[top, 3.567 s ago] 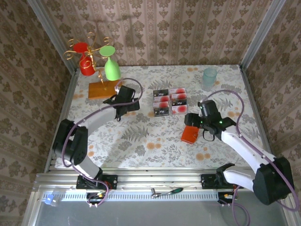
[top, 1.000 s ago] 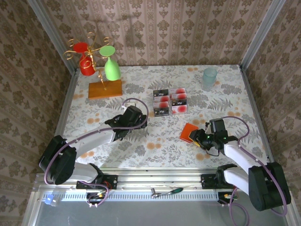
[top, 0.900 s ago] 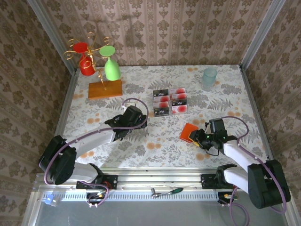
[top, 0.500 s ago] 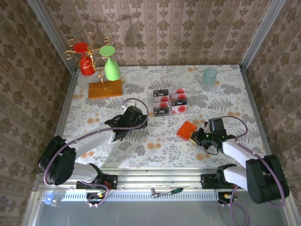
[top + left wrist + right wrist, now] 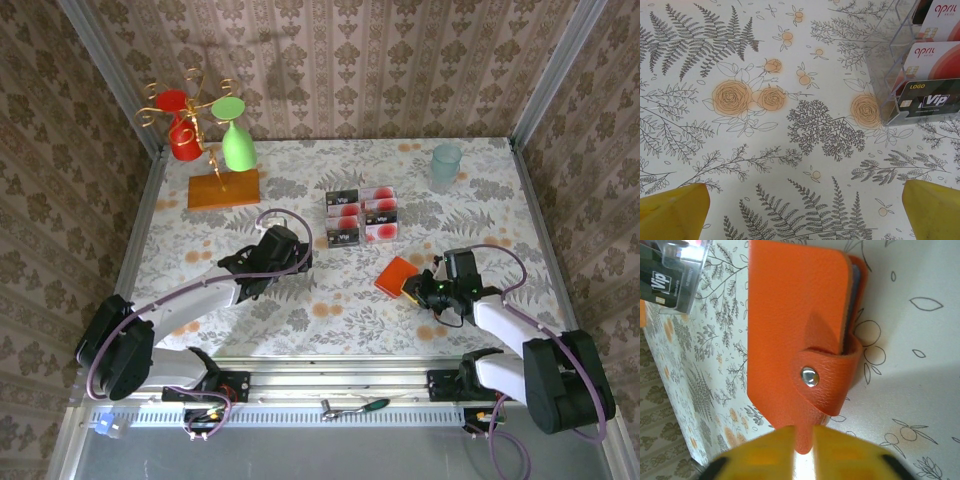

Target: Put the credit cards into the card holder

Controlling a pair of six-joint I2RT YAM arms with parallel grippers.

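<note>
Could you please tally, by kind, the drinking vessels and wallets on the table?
Hanging glasses: 2, the red glass and the green glass
Cups: 1, the pale blue cup
Wallets: 1, the orange card holder
Total: 4

The surface [image 5: 330, 300] is viewed from high above and behind the arm bases, which are at 6 o'clock. From the left wrist it is viewed closely and steeply downward, with the credit cards [image 5: 932, 100] at 2 o'clock. The card holder [image 5: 795, 330] is framed closest from the right wrist. Both objects are also covered by the top view.
</note>
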